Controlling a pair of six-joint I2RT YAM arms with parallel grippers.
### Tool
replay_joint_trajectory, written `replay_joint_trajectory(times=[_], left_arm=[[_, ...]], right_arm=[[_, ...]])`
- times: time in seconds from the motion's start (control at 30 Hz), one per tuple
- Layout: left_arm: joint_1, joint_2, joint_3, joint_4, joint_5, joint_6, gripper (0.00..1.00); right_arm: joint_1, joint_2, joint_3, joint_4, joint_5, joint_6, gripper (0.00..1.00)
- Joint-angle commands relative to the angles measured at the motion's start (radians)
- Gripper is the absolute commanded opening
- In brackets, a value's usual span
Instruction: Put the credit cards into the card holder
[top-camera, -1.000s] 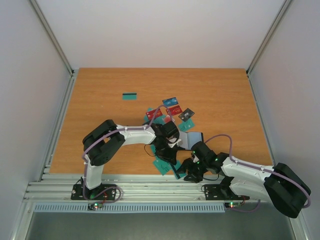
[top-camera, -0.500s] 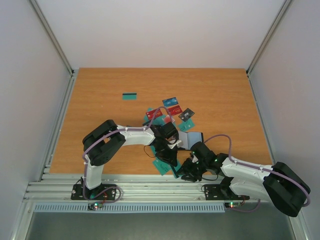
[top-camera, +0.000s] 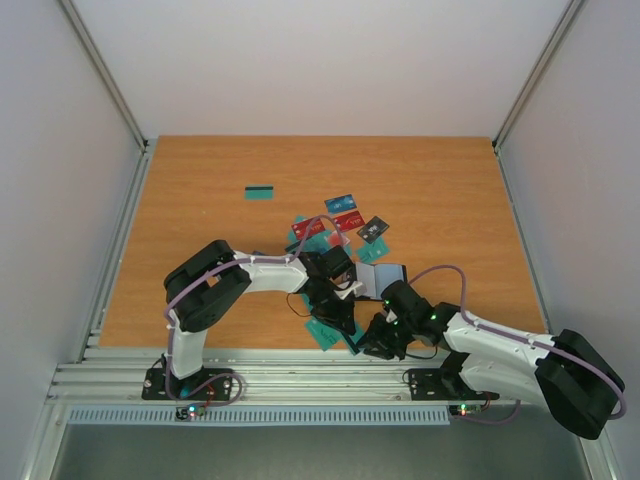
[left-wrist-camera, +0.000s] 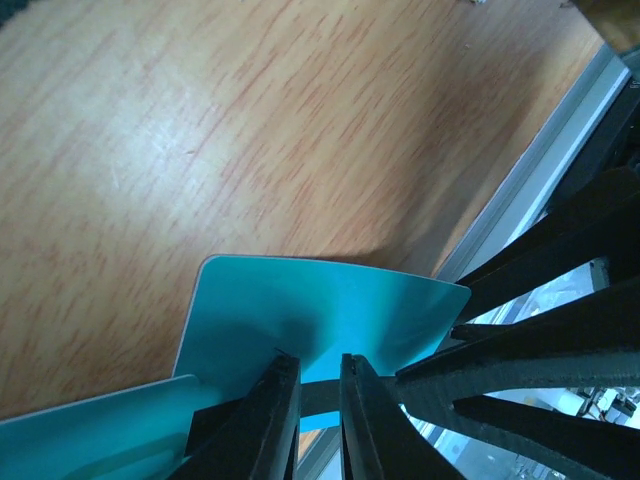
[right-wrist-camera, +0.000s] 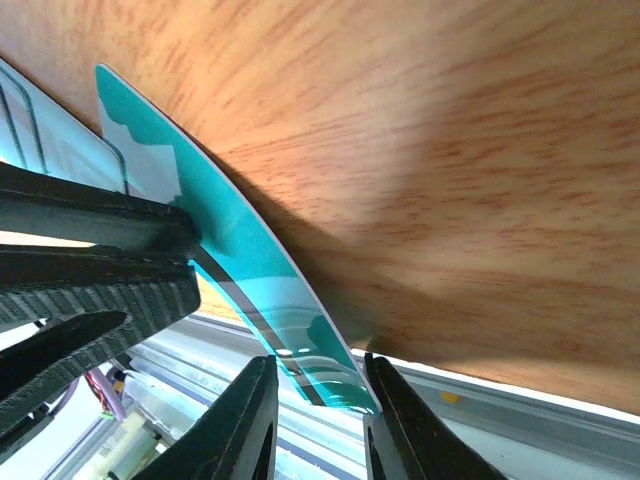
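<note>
Overhead view: both arms reach in to lower centre of frame, near the front edge of the wooden surface (top-camera: 200, 220).

Left arm's fingers (top-camera: 340, 315): pressed almost together, pressing down on one teal card's face. In the left wrist view the card sticks out past the fingertips, bowed, its far edge down towards the wood. A second teal card (left-wrist-camera: 90, 430) lies at that view's lower left, partly on top of the pressed one.

Right arm's fingers (top-camera: 365, 343): come in from the right, tips just beside the left arm's. In the right wrist view they stand slightly parted with the card's striped corner in the gap. It sits close against the right-hand finger, but the gap is wider than the card, so no pinch from this side.

Card holder (top-camera: 392, 275): lies open and flat, grey inside up, just above the right arm's wrist and right of the left arm's wrist, part-hidden by both. It is near the pressed card but apart from it.

Loose cards (top-camera: 345, 222): a small scatter of red, blue, dark and teal ones above the card holder, at frame centre. Some overlap. One lone teal card (top-camera: 260, 192) with a dark stripe lies well apart, upper left of the scatter.

Metal rails (top-camera: 120, 380) run along the bottom of frame, below the wood.
</note>
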Motion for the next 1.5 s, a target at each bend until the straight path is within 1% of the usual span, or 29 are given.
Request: replay_joint_trajectory(times=[0.0, 0.23, 0.37, 0.4, 0.57, 0.7, 0.87, 1.0, 1.13, 1.2, 1.27, 1.37, 1.43, 1.47], left_arm=[[-0.008, 0.005, -0.037, -0.018, -0.017, -0.009, 0.14], [-0.008, -0.012, -0.026, -0.024, 0.004, -0.012, 0.14], [-0.008, -0.036, -0.022, -0.022, 0.016, -0.021, 0.14], [-0.008, -0.042, -0.021, -0.023, 0.018, -0.023, 0.14], [-0.004, -0.077, -0.006, -0.02, 0.026, -0.043, 0.14], [0.013, -0.131, 0.036, -0.065, -0.01, -0.064, 0.14], [0.048, -0.247, 0.116, -0.202, -0.1, -0.076, 0.14], [0.08, -0.348, 0.179, -0.327, -0.194, -0.079, 0.14], [0.112, -0.454, 0.232, -0.41, -0.288, -0.104, 0.21], [0.136, -0.496, 0.253, -0.425, -0.32, -0.131, 0.28], [0.164, -0.53, 0.285, -0.44, -0.347, -0.177, 0.31], [0.207, -0.57, 0.341, -0.441, -0.369, -0.25, 0.39], [0.238, -0.59, 0.378, -0.426, -0.368, -0.291, 0.46], [0.256, -0.599, 0.392, -0.4, -0.35, -0.318, 0.47]], right_arm=[[0.0, -0.018, 0.061, 0.026, 0.045, -0.021, 0.25], [0.001, 0.023, 0.11, 0.006, 0.05, -0.054, 0.18], [0.001, 0.04, 0.144, -0.045, 0.066, -0.074, 0.04], [0.001, 0.044, 0.152, -0.056, 0.071, -0.079, 0.02], [-0.001, 0.047, 0.202, -0.174, 0.105, -0.11, 0.01], [-0.001, 0.031, 0.26, -0.29, 0.14, -0.144, 0.01], [-0.001, -0.002, 0.351, -0.424, 0.148, -0.216, 0.01], [-0.002, -0.069, 0.431, -0.554, 0.156, -0.249, 0.01], [-0.002, -0.135, 0.522, -0.633, 0.209, -0.247, 0.01], [-0.01, -0.145, 0.57, -0.635, 0.236, -0.24, 0.01], [-0.027, -0.141, 0.624, -0.628, 0.267, -0.235, 0.01], [-0.066, -0.125, 0.706, -0.589, 0.313, -0.232, 0.01], [-0.089, -0.116, 0.756, -0.534, 0.344, -0.228, 0.01], [-0.101, -0.11, 0.777, -0.496, 0.354, -0.227, 0.01]])
